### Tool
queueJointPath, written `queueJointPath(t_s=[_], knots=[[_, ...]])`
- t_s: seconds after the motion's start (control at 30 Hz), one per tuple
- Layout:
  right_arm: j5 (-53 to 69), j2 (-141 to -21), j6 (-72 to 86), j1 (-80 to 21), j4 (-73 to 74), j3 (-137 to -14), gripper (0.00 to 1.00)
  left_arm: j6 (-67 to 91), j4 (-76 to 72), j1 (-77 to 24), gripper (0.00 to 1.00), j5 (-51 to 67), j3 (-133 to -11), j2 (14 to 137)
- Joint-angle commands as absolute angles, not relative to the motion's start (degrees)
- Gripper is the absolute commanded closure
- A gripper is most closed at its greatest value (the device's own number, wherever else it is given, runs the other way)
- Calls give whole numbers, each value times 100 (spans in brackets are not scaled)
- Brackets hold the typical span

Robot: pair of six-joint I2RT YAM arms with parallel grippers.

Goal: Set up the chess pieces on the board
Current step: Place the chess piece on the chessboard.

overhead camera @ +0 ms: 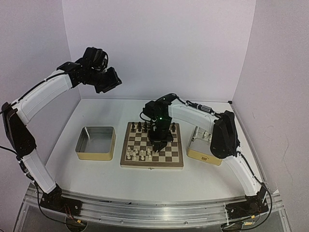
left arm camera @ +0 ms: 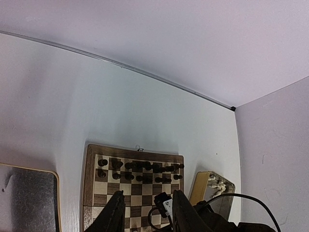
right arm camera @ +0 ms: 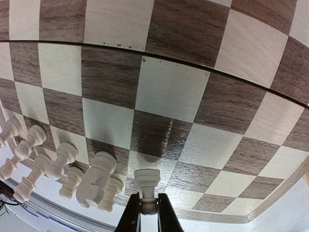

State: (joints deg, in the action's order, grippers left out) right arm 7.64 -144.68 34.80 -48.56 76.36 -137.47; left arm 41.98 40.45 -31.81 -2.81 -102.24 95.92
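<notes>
Right wrist view: right hand [right arm camera: 148, 209] clamped on a cream piece [right arm camera: 147, 180], so I should lower it straight, base flat, clear of neighbouring pieces [right arm camera: 96, 179].

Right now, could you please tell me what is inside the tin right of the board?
A few cream-white chess pieces lie inside the right tin. The right arm covers part of it, so anything else there cannot be seen.
</notes>
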Motion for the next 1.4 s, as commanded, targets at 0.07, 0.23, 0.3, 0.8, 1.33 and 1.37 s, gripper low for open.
queueJointPath(t_s=[0.07,0.23,0.3,0.8,1.33,1.37], knots=[[725,-14413,3573,-4891,9443,-13760,100,4089,3869,-3164,67,-370,-10296,9399],[703,-14399,3573,-4899,9489,-13708,100,4094,3858,-3162,67,-352,-10292,9396],[703,-14388,3573,-4907,9498,-13685,100,4095,3850,-3164,67,-357,-10280,9397],[779,-14408,3542,-4952,9571,-13628,100,4111,3806,-3161,67,-401,-10197,9365],[684,-14419,3534,-4955,9667,-13600,100,4122,3737,-3159,67,-372,-10133,9393],[691,-14432,3532,-4953,9668,-13620,100,4119,3741,-3160,67,-376,-10134,9389]])
